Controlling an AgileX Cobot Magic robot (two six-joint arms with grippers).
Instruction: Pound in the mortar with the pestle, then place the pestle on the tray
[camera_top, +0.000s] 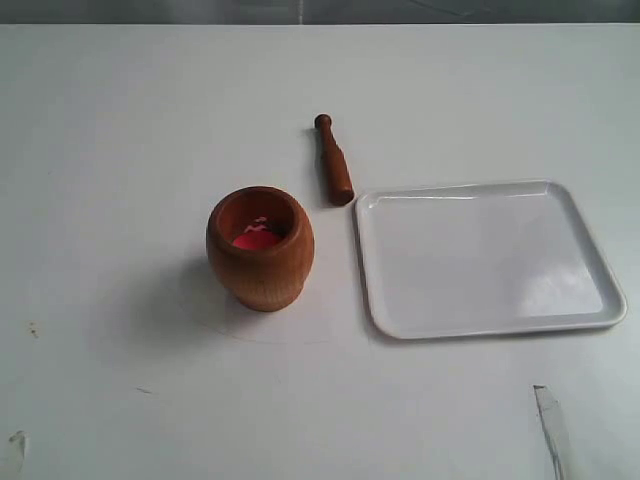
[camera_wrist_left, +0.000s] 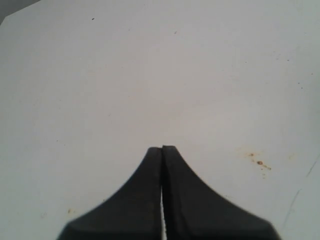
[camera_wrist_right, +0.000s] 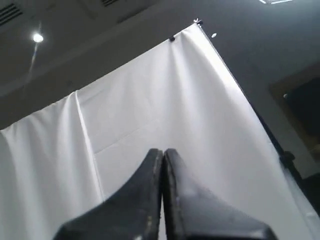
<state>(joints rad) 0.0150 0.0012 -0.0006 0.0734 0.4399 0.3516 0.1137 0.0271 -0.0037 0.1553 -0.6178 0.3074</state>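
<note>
The orange-brown wooden mortar stands upright on the white table, something red inside it. Behind it and a little to the right the dark reddish pestle lies flat, knob end away, thick end near the tray's back left corner. The white tray lies to the right of the mortar with nothing on it. Neither gripper shows in the exterior view. My left gripper is shut over bare table, holding nothing. My right gripper is shut too, pointing up at a white backdrop.
A thin grey sliver shows at the bottom right of the exterior view. Small brown stains mark the table near the left gripper. A white cloth backdrop and a dark ceiling with a lamp fill the right wrist view.
</note>
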